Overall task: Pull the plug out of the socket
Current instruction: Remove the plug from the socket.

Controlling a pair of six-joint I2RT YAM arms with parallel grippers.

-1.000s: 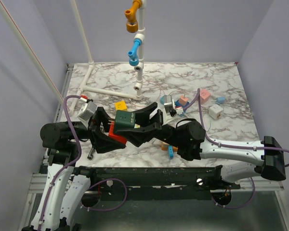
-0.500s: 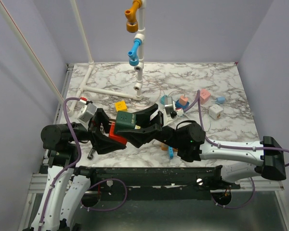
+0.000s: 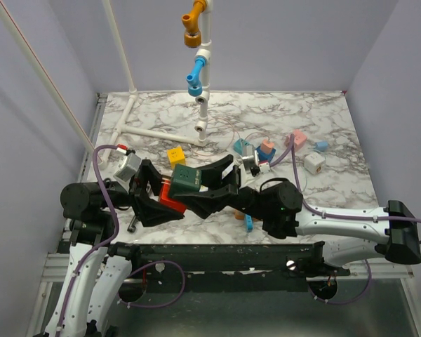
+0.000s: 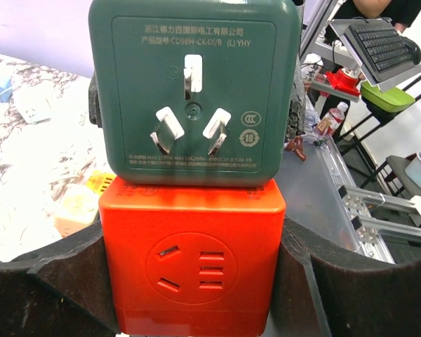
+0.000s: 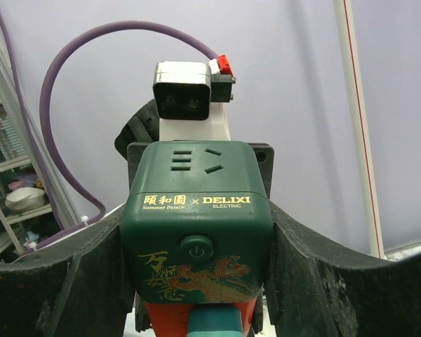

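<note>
1. Grip: the left tool (image 4: 194,291) clamps the orange socket cube (image 4: 191,239) at a middle width; the right tool (image 5: 196,281) clamps the green plug cube (image 5: 196,225) likewise.
2. Directly above the left tool, the green cube seems to touch the orange one; its prongs (image 4: 188,78) are bare.
3. I judge it best to hold the left tool firm and open the right tool, then take a new grip on the green cube.

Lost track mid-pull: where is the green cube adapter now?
The green cube adapter sits left of centre in the top view, in the right claw, beside the orange-red socket cube in the left claw.
</note>
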